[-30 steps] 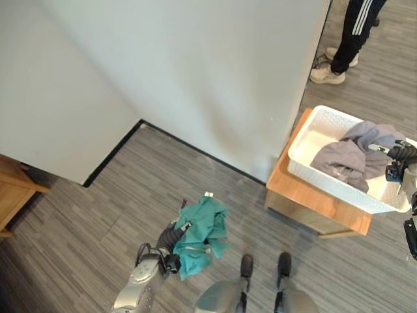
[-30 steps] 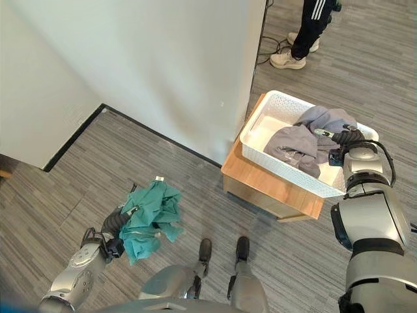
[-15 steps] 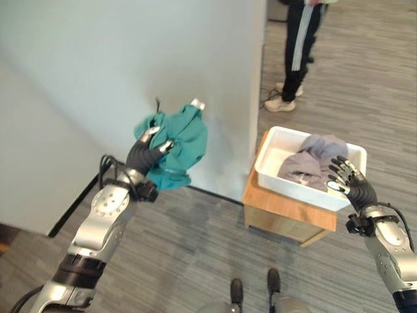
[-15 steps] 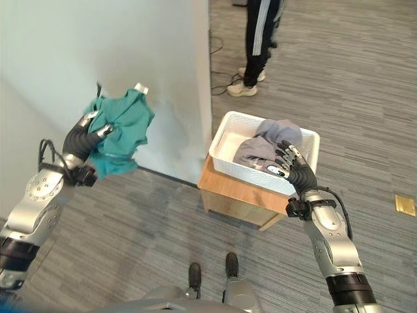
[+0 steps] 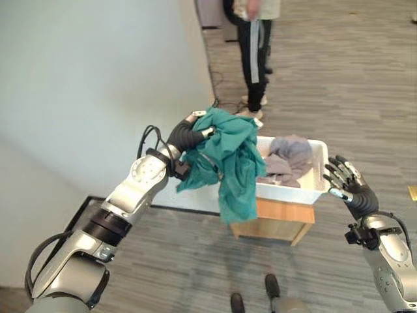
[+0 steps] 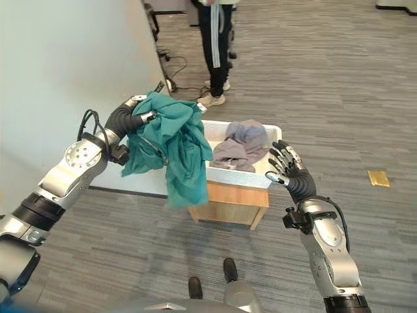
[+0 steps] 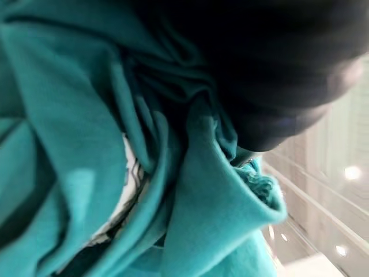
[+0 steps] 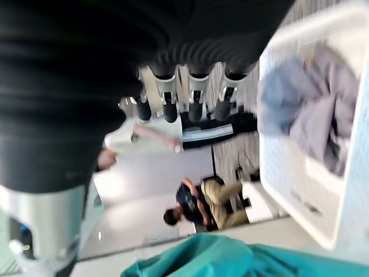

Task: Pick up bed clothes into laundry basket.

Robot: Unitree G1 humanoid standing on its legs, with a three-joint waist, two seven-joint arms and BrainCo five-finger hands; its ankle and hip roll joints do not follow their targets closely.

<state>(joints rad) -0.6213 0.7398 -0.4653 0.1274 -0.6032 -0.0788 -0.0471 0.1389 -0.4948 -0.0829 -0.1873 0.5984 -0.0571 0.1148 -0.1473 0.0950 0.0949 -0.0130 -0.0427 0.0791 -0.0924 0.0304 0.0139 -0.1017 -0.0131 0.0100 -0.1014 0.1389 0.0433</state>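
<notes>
Person [image 5: 255,39] cut off above waist (top edge), basket [image 5: 306,189] left end behind teal garment [image 5: 231,163]

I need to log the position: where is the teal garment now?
The teal garment hangs from the left hand, raised at the left end of the white laundry basket, which holds grey clothes on a wooden stand.

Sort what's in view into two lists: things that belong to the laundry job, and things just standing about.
Job:
- teal garment, gripped in the left hand
- white laundry basket
- grey clothes in the basket
- right hand, open beside the basket

Not the job:
- wooden stand under the basket
- person standing beyond it
- white wall
</notes>
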